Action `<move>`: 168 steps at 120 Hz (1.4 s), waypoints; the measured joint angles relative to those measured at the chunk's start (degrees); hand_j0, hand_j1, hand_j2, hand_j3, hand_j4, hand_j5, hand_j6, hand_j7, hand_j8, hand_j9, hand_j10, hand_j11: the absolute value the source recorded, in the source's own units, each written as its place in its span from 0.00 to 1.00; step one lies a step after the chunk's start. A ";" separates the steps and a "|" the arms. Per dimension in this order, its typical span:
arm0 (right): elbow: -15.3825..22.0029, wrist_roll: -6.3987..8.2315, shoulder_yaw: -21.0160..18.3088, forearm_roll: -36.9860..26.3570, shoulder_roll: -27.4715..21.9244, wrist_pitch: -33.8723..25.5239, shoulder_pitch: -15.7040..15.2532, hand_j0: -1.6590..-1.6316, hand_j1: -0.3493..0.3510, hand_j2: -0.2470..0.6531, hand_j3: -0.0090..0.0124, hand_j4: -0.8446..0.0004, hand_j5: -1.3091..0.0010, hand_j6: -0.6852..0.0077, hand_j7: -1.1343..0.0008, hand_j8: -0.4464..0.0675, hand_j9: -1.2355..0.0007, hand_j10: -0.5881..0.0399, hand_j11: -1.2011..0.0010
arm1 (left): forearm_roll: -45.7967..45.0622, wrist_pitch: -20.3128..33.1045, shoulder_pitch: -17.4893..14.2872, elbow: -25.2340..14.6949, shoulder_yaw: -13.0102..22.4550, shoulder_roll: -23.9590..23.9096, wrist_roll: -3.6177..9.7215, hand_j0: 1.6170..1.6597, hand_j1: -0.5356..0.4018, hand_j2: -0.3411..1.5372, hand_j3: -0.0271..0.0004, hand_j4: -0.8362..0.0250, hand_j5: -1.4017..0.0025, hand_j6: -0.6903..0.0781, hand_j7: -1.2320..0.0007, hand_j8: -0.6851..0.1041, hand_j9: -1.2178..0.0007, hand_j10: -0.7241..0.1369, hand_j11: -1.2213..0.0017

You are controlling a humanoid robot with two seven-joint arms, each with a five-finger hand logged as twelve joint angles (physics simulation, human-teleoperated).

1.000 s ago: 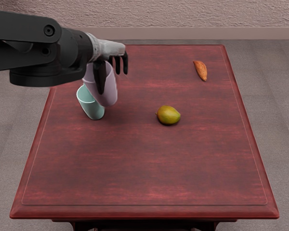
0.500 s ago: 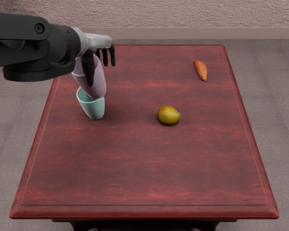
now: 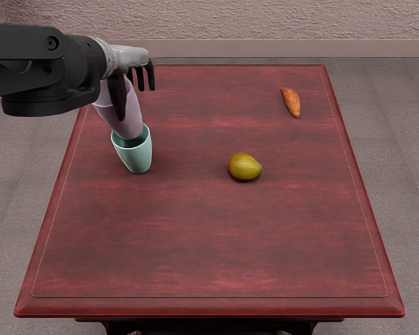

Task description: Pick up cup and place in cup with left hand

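In the head view my left hand (image 3: 131, 87), white-backed with dark fingers, is at the table's upper left. It is shut on a pale lilac cup (image 3: 127, 121), which tilts with its bottom toward the right. A mint-green cup (image 3: 135, 158) stands on the table just below. The lilac cup's lower end overlaps the green cup's opening in the picture; whether it is inside the rim or behind it, I cannot tell. My right arm does not show.
A green-yellow mango (image 3: 244, 167) lies near the middle of the red wooden table (image 3: 209, 237). Farther back on the right is an orange-brown sweet potato (image 3: 291, 102). A textured wall rises beyond the table's far edge.
My left hand has moved left with the lilac cup, from right of the green cup to above its opening. The green cup, mango and sweet potato have stayed put.
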 joint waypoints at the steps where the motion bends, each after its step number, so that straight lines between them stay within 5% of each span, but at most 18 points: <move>1: 0.00 0.00 0.00 0.00 0.00 0.00 0.00 0.04 0.00 0.27 0.42 1.00 1.00 0.99 1.00 0.87 1.00 0.94 1.00 | 0.01 -0.01 0.00 0.00 -0.01 0.00 0.00 0.96 0.38 0.31 0.99 0.41 0.55 0.27 0.49 0.31 0.48 0.41 0.48; 66: 0.00 0.00 0.00 0.00 0.00 0.00 0.00 0.04 0.00 0.27 0.42 1.00 1.00 0.99 1.00 0.87 1.00 0.94 1.00 | -0.10 -0.21 0.44 -0.40 -0.15 0.32 0.00 0.96 0.41 0.29 0.99 0.44 0.57 0.30 0.51 0.29 0.50 0.39 0.51; 118: -0.01 0.00 0.00 0.00 0.00 0.02 0.00 0.04 0.00 0.27 0.42 1.00 1.00 0.99 1.00 0.87 1.00 0.94 1.00 | -0.29 1.09 0.79 -0.56 -1.17 0.33 -0.32 0.96 0.66 0.21 0.99 0.70 0.79 0.60 0.76 0.58 0.75 0.58 0.75; 135: -0.01 0.00 0.00 0.00 0.00 0.01 0.01 0.04 0.00 0.27 0.42 1.00 1.00 0.99 1.00 0.87 1.00 0.94 1.00 | -5.01 0.51 1.84 -0.88 -4.88 2.40 -0.42 0.96 0.71 0.21 0.99 0.75 0.82 0.65 0.80 0.63 0.80 0.63 0.80; 168: 0.00 0.00 0.00 0.00 0.00 0.01 0.00 0.04 0.00 0.27 0.42 1.00 1.00 0.99 1.00 0.87 1.00 0.94 1.00 | -19.69 -5.52 6.72 -0.52 -19.68 6.41 -0.39 0.96 0.84 0.19 0.99 0.87 0.92 0.79 0.91 0.76 0.91 0.75 0.91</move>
